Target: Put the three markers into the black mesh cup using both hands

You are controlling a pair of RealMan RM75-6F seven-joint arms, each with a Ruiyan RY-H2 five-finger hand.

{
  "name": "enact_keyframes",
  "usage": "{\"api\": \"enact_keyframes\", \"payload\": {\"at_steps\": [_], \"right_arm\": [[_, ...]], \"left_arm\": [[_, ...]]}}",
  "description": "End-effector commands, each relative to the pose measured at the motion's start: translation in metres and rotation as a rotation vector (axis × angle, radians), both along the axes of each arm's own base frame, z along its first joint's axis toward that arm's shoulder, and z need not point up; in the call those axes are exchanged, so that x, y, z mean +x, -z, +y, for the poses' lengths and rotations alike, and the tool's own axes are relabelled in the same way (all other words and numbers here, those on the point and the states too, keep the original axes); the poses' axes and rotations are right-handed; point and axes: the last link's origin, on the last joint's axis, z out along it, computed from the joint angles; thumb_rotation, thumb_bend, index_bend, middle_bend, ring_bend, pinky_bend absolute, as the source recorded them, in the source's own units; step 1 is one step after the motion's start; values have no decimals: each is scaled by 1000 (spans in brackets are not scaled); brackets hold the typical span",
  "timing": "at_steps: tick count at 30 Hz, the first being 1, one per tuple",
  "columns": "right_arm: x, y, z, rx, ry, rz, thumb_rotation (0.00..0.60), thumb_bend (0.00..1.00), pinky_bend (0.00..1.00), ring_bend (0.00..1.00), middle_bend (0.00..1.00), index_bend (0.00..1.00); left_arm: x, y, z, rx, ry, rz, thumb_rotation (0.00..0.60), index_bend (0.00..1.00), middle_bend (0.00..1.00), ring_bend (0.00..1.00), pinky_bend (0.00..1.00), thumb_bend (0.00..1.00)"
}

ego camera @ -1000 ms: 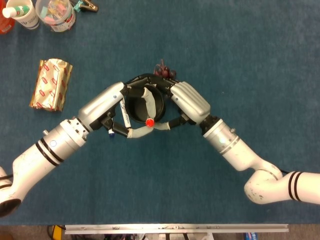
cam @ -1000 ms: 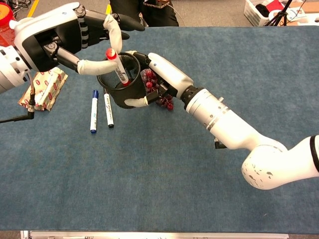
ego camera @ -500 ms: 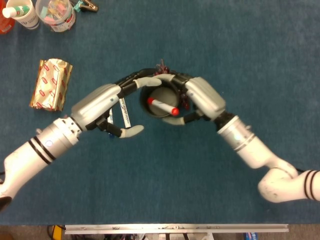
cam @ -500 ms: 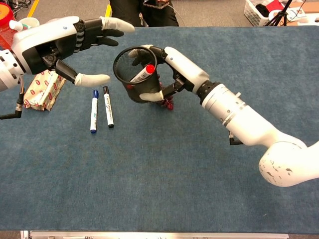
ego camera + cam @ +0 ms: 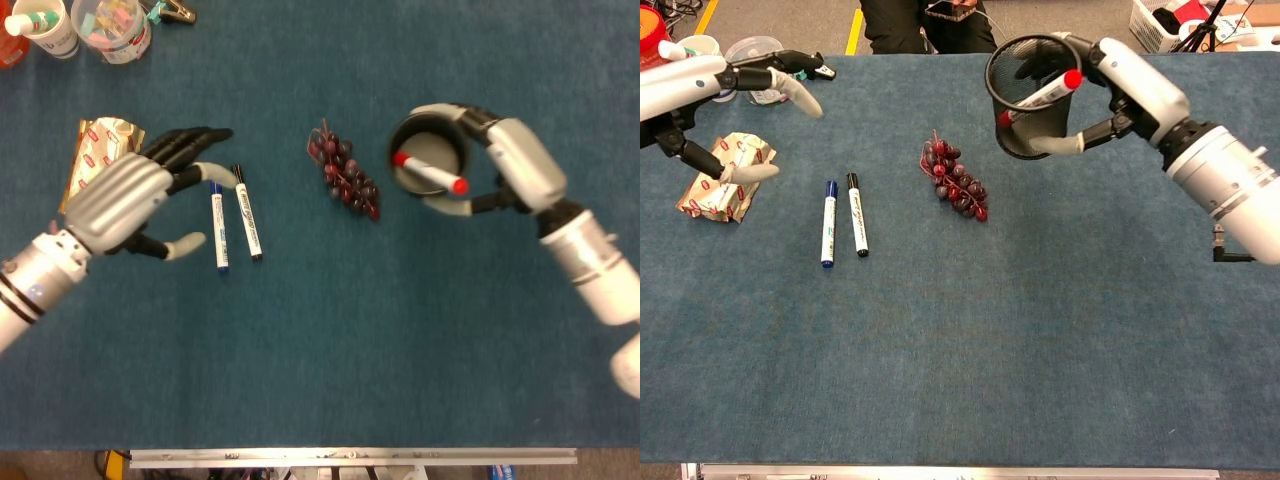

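My right hand (image 5: 505, 165) (image 5: 1120, 90) grips the black mesh cup (image 5: 428, 165) (image 5: 1030, 95) and holds it raised at the right. A red-capped marker (image 5: 430, 173) (image 5: 1040, 96) leans inside the cup. On the blue cloth lie a blue-capped marker (image 5: 217, 226) (image 5: 827, 222) and a black-capped marker (image 5: 246, 212) (image 5: 856, 214), side by side. My left hand (image 5: 135, 195) (image 5: 725, 95) hovers left of them, its fingers spread and holding nothing.
A bunch of dark grapes (image 5: 345, 176) (image 5: 955, 187) lies between the markers and the cup. A red-patterned foil packet (image 5: 95, 150) (image 5: 720, 180) sits at the left. Plastic cups (image 5: 110, 25) stand at the back left corner.
My right hand carried the cup, with the red marker in it, up and to the right, uncovering the grapes. My left hand let go of that marker and drew back left.
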Motion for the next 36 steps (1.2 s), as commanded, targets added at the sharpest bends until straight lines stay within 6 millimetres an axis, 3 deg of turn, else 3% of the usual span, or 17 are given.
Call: {"api": "enact_keyframes", "payload": {"at_steps": [1,10,25,36], "right_arm": [[-9,-21,4,-27,3,-7,600,367,247,240,366,385],[-19,-52,15,-62,-3,4,600,366,247,240,366,384],[-21,-58,26,-68,-7,3,600,367,247,240,366,385],[-27,-62,28,-75,6,6,600,367,247,240,366,385]], "left_arm": [[-16,-2,-3,27,3,25,600,335,70,0,76,293],[-45,15,-4,93,171,227,600,406,125,0,77,294],[-34,74,3,79,497,385,600,408,119,0,77,293],[-39,96,19,85,539,454,600,401,106,0,77,293]]}}
